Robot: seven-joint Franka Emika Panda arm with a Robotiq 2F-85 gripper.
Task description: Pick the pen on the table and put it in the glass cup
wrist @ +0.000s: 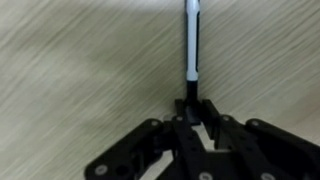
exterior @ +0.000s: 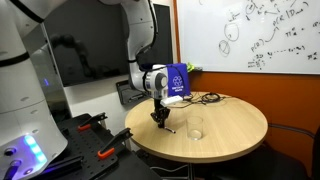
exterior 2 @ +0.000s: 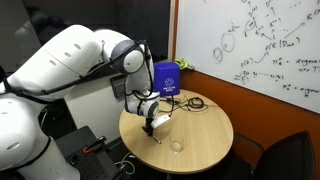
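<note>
The gripper (wrist: pixel 192 104) is closing on one end of the thin black pen (wrist: pixel 192 40), whose white-banded shaft runs away from the fingertips over the wood-grain table (wrist: pixel 70 70). In both exterior views the gripper (exterior: pixel 160 119) (exterior 2: pixel 150 126) points down, low over the round table (exterior: pixel 235 125) (exterior 2: pixel 208 135) near its edge. The pen shows as a thin dark line by the fingertips (exterior: pixel 169 129) (exterior 2: pixel 156 136). I cannot tell whether it touches the tabletop. The clear glass cup (exterior: pixel 196 127) (exterior 2: pixel 176 146) stands upright and empty a short way from the gripper.
A blue box (exterior: pixel 177 81) (exterior 2: pixel 166 78) stands at the table's far side with black cables (exterior: pixel 206 98) (exterior 2: pixel 192 103) coiled next to it. A whiteboard (exterior: pixel 260 35) hangs on the wall behind. Black tools and clamps (exterior: pixel 95 135) lie on a low surface beside the table.
</note>
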